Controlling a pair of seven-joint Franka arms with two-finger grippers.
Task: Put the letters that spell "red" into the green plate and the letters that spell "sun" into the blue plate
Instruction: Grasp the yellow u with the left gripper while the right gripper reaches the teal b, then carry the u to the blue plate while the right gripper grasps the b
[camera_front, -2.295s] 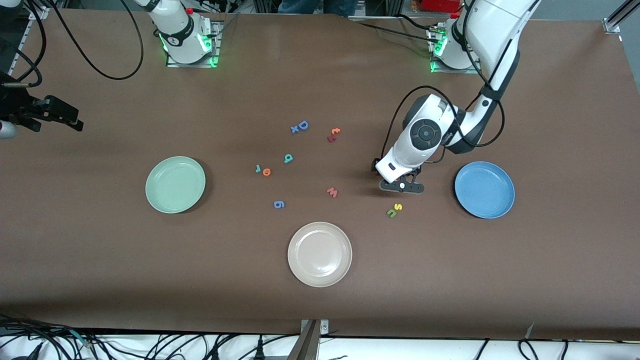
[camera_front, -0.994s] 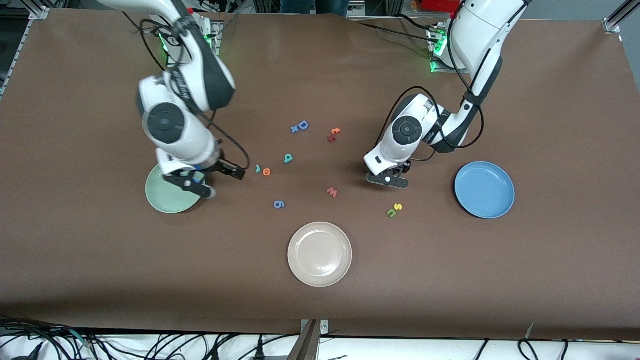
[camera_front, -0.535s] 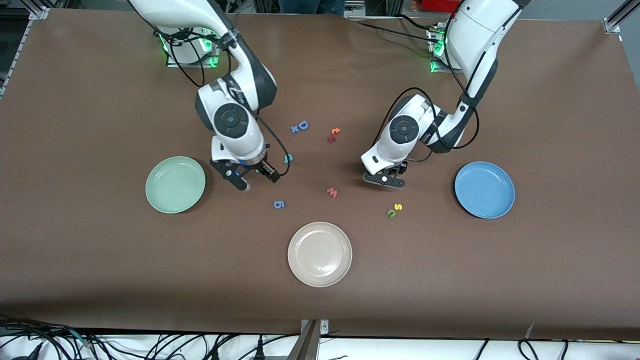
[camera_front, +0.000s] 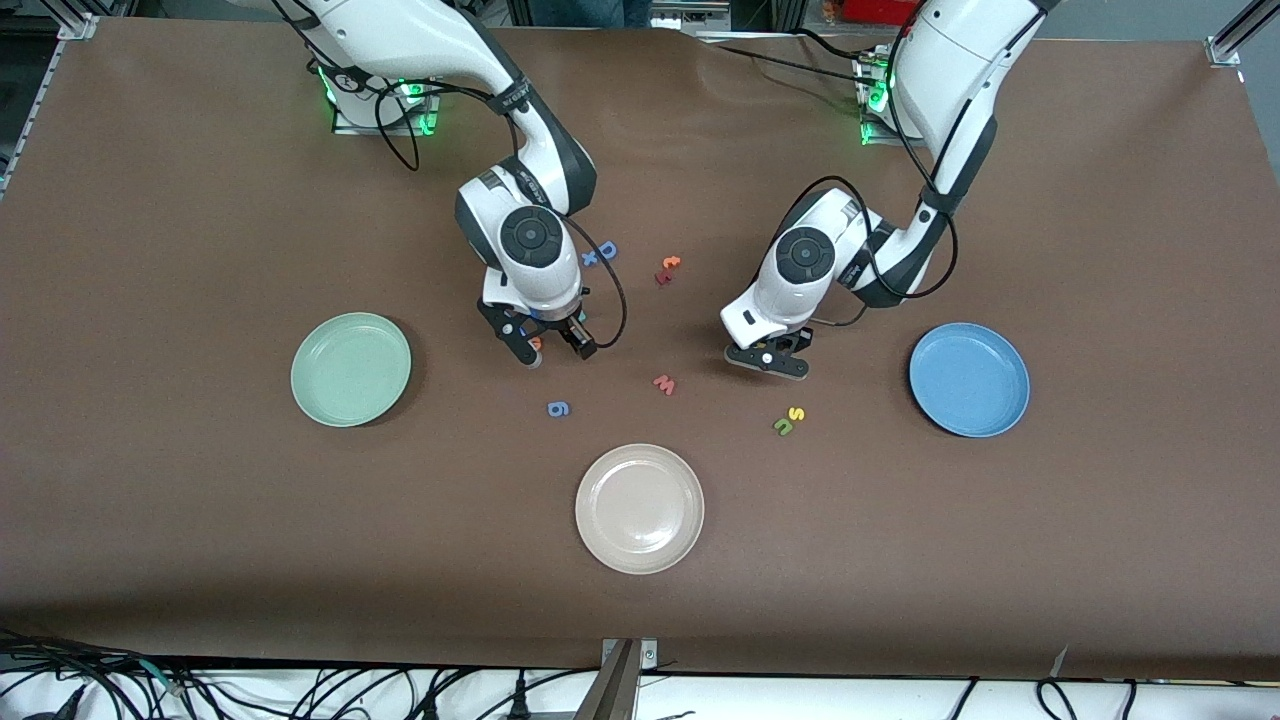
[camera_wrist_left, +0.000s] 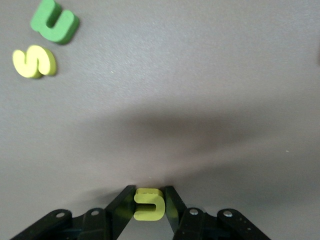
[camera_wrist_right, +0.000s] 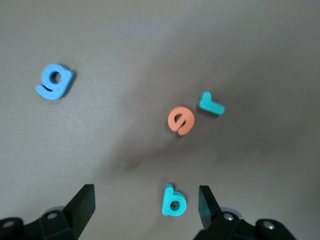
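My left gripper (camera_front: 768, 362) is shut on a small yellow "s (camera_wrist_left: 149, 204)", low at the table between the red "w" and the blue plate (camera_front: 968, 379). Another yellow "s" (camera_front: 796, 412) and the olive-green "u"/"n" letter (camera_front: 783, 427) lie together a little nearer the front camera. My right gripper (camera_front: 556, 352) hangs open over the teal "d" (camera_wrist_right: 174, 201), which lies between its fingers untouched. The orange "e" (camera_wrist_right: 180, 120) and teal "r" (camera_wrist_right: 211, 103) lie just past it. The green plate (camera_front: 350, 369) sits toward the right arm's end.
A beige-white plate (camera_front: 639, 508) sits nearest the front camera. Loose letters lie mid-table: a blue "g" (camera_front: 558, 408), a red "w" (camera_front: 664, 384), a blue "D" (camera_front: 606, 250) and an orange "t" (camera_front: 670, 263).
The right arm has swung in from out past the green plate to above the teal "d". The left gripper's fingers have closed on the yellow letter.
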